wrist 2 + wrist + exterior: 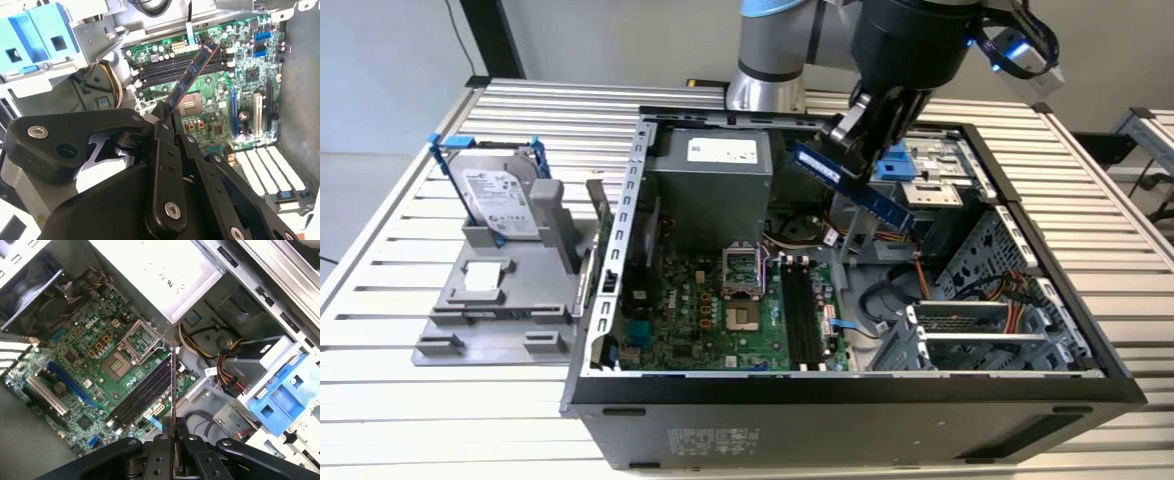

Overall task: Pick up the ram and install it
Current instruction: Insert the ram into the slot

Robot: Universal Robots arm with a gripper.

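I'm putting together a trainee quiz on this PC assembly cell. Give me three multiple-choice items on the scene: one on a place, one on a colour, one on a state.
1. Where is the ram? A in a slot; B in the pincer above the motherboard; C in a drawer.
2. What colour are the drive's rails? A red; B blue; C yellow.
3. The memory slots are: A empty; B full; C covered.
B, the pincer grips it in mid-air; B, blue shows at the drive's edges; A, nothing sits in them.
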